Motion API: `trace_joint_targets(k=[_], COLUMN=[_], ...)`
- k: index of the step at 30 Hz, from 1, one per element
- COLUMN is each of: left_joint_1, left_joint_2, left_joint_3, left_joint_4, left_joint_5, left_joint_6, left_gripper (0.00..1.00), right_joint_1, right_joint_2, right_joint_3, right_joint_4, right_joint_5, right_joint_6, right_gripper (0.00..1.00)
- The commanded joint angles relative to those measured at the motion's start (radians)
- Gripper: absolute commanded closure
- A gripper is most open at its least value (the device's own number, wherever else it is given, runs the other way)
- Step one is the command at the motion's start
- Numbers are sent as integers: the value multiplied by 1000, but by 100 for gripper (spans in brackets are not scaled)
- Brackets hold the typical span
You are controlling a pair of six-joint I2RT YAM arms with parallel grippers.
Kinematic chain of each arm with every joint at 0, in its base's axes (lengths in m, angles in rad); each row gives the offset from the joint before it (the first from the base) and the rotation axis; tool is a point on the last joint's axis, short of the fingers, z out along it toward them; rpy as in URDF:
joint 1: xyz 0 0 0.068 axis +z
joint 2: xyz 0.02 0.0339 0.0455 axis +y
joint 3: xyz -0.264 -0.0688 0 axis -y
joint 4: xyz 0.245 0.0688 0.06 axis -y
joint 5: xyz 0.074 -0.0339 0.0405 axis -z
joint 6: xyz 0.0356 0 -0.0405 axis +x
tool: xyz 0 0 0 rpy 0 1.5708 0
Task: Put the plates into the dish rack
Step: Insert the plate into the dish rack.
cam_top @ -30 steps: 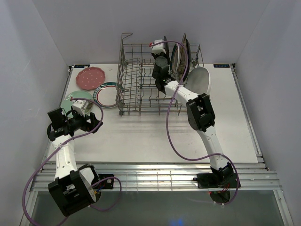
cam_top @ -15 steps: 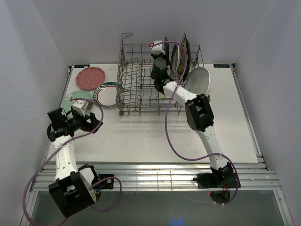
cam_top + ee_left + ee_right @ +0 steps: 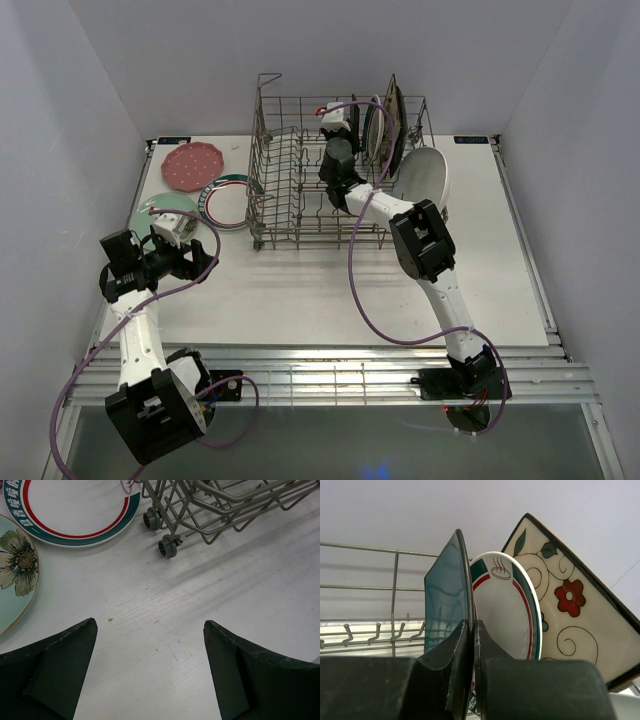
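Right wrist view, with the top external and left wrist views for comparison. The right fingers [image 3: 464,637] are closed on the near, upright edge of the teal square plate [image 3: 447,590], which stands on edge inside the dish rack [image 3: 395,587]. Just to the fingers' right stands a rimmed round plate [image 3: 505,610], and beyond that a floral square plate [image 3: 570,615].

The step in hand appears to be seating the teal plate. Done well, the plate stays upright and parallel to its round neighbour, comes down until its edge rests between two tines, and only then is released. Opening early risks tipping it against the round plate. The tines below the fingers are hidden here, so whether the plate is already seated cannot be told.

The top external view adds the remaining work. A pink dotted plate [image 3: 190,165], a second round plate [image 3: 225,200] and a mint green floral plate [image 3: 160,210] lie on the table [image 3: 300,290], well apart from the right fingers. A white oval plate [image 3: 425,175] appears to stand in the rack's right end, to their right.

The left wrist view shows the left fingers [image 3: 55,670] spread wide and empty over bare table. The mint green and round plates lie ahead to their left, and the rack's corner ahead to their right.
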Motion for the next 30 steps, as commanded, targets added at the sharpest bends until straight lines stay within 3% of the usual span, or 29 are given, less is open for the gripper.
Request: trace_joint_targets(k=[1, 11, 21, 26, 30], left_joint_1=[8, 8, 8, 8, 6], left_joint_2=[-7, -8, -8, -1, 6], left_joint_3=[-9, -9, -10, -7, -4], left_joint_4=[7, 7, 7, 5, 7], left_joint_5=[25, 22, 25, 24, 24], left_joint_6=[3, 5, 3, 3, 3], left_gripper=[2, 2, 2, 2, 2], right_joint_1=[9, 9, 9, 9, 5], right_joint_2=[-37, -106, -169, -180, -247], right_joint_3=[-28, -98, -68, 73, 109], right_joint_4=[204, 173, 79, -124, -302], right_joint_5=[16, 11, -18, -44, -119], right_joint_6=[14, 45, 89, 128, 253], right_gripper=[90, 60, 55, 50, 49])
